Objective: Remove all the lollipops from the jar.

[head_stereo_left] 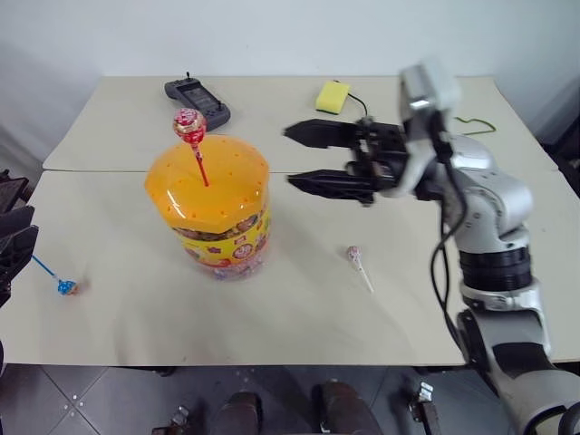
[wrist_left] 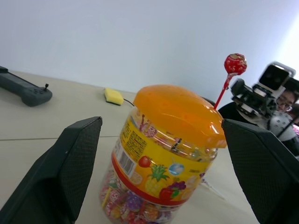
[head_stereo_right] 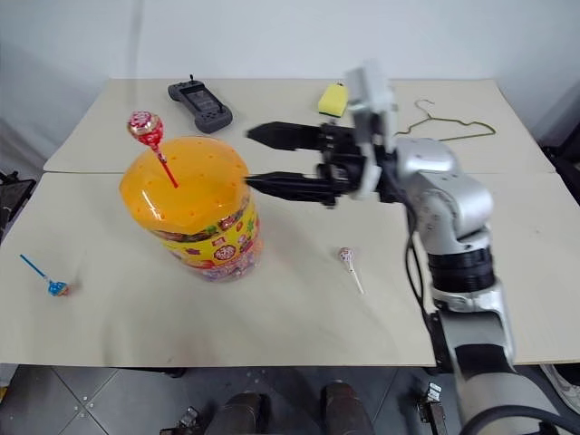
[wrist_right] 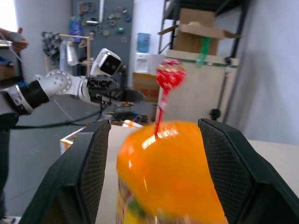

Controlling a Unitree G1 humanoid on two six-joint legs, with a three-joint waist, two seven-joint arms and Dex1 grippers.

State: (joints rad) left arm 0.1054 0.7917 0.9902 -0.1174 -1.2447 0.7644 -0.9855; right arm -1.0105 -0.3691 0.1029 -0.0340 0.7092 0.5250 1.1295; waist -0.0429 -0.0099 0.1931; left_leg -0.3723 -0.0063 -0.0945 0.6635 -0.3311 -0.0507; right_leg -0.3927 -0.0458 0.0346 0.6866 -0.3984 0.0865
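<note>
At the far left the left gripper (head_stereo_left: 11, 249) sits at the table edge, its two black fingers spread wide with nothing between them. The blue-stick lollipop (head_stereo_left: 62, 284) lies on the table just beside it, toward the jar, already out. This claw looks across at the side of the jar (wrist_left: 163, 163), so it is placed to steady the body if the jar starts to tip.

Next comes the jar, upright on the table (head_stereo_left: 127, 317), its orange domed lid (head_stereo_left: 210, 181) on. The red-stick lollipop (head_stereo_left: 190, 125) is the one left: its stick stands in a hole of the lid, leaning a little, the wrapped head well above the dome. From the right gripper (head_stereo_left: 304, 159) it lies straight ahead along the fingers and slightly higher than their tips, with the lid between.

The right gripper hangs level beside the jar, fingers apart and empty, pointing at it. The white-stick lollipop (head_stereo_left: 356, 260) lies on the table below and slightly behind this claw, also out.

The step in hand seems to be closing on the last lollipop. To do it well, the claw should likely travel on over the dome without brushing it, line its open fingers either side of the thin stick just under the head, and only then close. The pull should probably follow the stick's lean, up and out along its own line, or the stick may bind in the hole and drag the light jar over.
</note>
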